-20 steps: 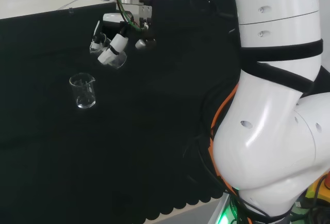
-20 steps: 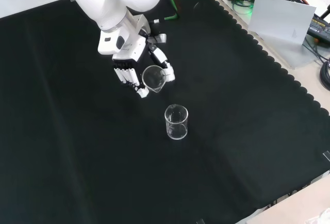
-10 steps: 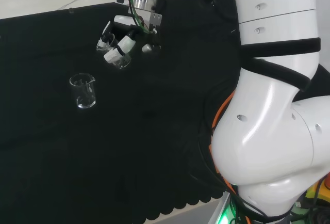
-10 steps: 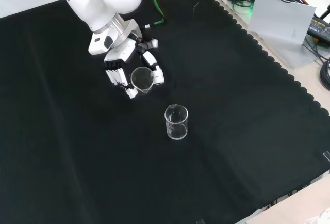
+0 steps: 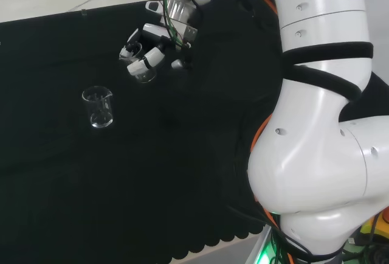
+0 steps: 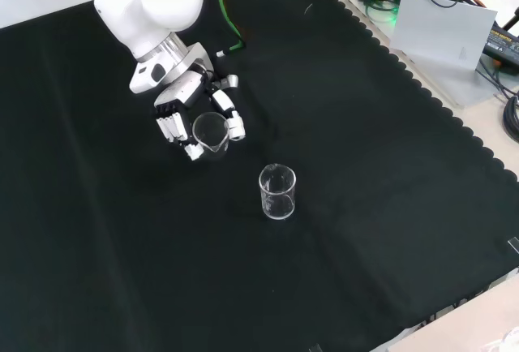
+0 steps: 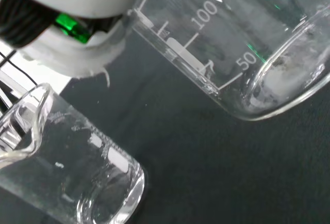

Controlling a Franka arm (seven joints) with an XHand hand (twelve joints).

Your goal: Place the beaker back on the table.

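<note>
Over the black cloth of the worktop [image 5: 73, 185], in the head view, the hand [image 5: 148, 50] hangs near the far edge, its fingers curled round a clear glass beaker [image 5: 144, 73] that sits tipped between them, above the cloth. A second beaker [image 5: 98, 106] stands upright on the cloth, to the left of the hand and nearer the camera, apart from it. The arm's white links [image 5: 316, 124] rise at the right of this view.

From the front view, the hand [image 6: 180, 109] comes down from the upper left, fingers [image 6: 173, 127] on one side and thumb [image 6: 233, 125] on the other, clasping the held beaker [image 6: 208, 130], whose open mouth faces the camera. The standing beaker [image 6: 277, 192] rests on the cloth [image 6: 365, 206] lower and to the right, near the hand but not touching it.

Close up in the wrist view, the held beaker [image 7: 227, 43] lies tilted, its printed scale showing on the wall and its base toward the cloth [image 7: 206, 172]. The standing beaker [image 7: 62, 177], spout visible at its rim, shows beside it, with dark cloth between the two.
</note>
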